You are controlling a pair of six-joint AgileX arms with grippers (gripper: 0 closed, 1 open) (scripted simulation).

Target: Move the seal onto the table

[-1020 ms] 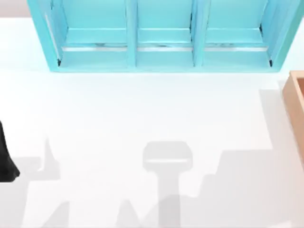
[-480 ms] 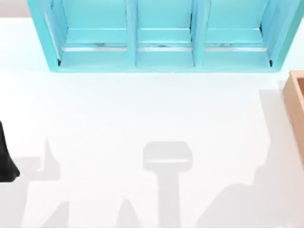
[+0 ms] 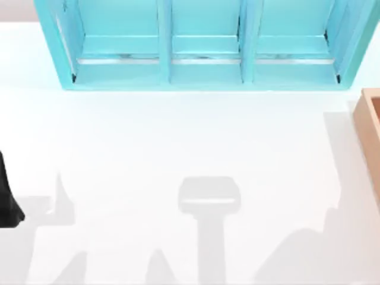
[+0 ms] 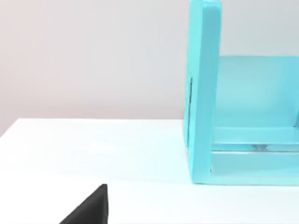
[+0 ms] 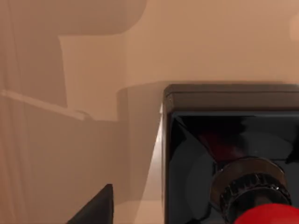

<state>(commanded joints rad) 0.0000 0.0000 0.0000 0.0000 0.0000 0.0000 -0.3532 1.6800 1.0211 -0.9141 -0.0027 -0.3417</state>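
Observation:
The seal point(image 5: 224, 140) fills the right wrist view from close up, its black square base toward the camera and its red knob point(image 5: 268, 214) at the picture's edge. It stands inside the tan wooden box point(image 5: 70, 93). A black part of my right gripper point(image 5: 99, 207) hangs just beside the seal without touching it. The white table point(image 3: 178, 136) spreads across the top view, with a shadow lying on its lower right. My left arm point(image 3: 7, 196) stays parked at the table's left edge, and a black part of my left gripper point(image 4: 91, 207) pokes into the left wrist view.
A turquoise three-bay shelf unit point(image 3: 205, 47) stands along the back of the table; its side wall point(image 4: 203, 93) is in the left wrist view. The tan box point(image 3: 371, 124) sits at the table's right edge.
The shadow at the table's lower right has shifted rightward and changed shape. The left arm has not moved.

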